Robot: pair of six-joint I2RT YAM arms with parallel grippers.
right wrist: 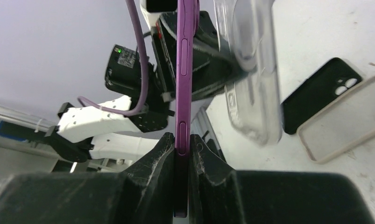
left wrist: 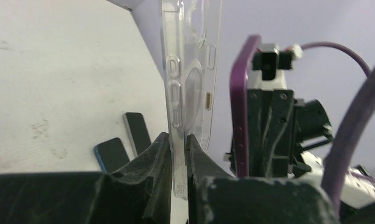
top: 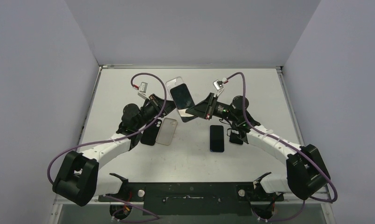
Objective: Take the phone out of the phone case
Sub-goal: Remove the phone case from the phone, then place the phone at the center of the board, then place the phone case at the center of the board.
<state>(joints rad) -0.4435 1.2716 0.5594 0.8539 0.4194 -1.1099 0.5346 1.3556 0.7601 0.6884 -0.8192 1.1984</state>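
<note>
Top view, step: the phone [top: 182, 95] and the clear case [top: 175, 83] are hanging together above the far middle of the table [top: 260, 93]; separation is looking nearly finished.
Top view, pose: the left gripper [top: 168, 101] is angling in from the left and the right gripper [top: 193, 112] from the right, both arms raised.
Left wrist, tool: its jaws are clamping the case edge, with the phone standing just right of it, apart.
Right wrist, tool: its jaws are pinching the phone's purple edge.
Next: drawing the two apart and laying them down.

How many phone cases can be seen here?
3: clear case in the left tool; beige case and black case side by side on the table. The black one may hold a phone. Others may be hidden.
</note>
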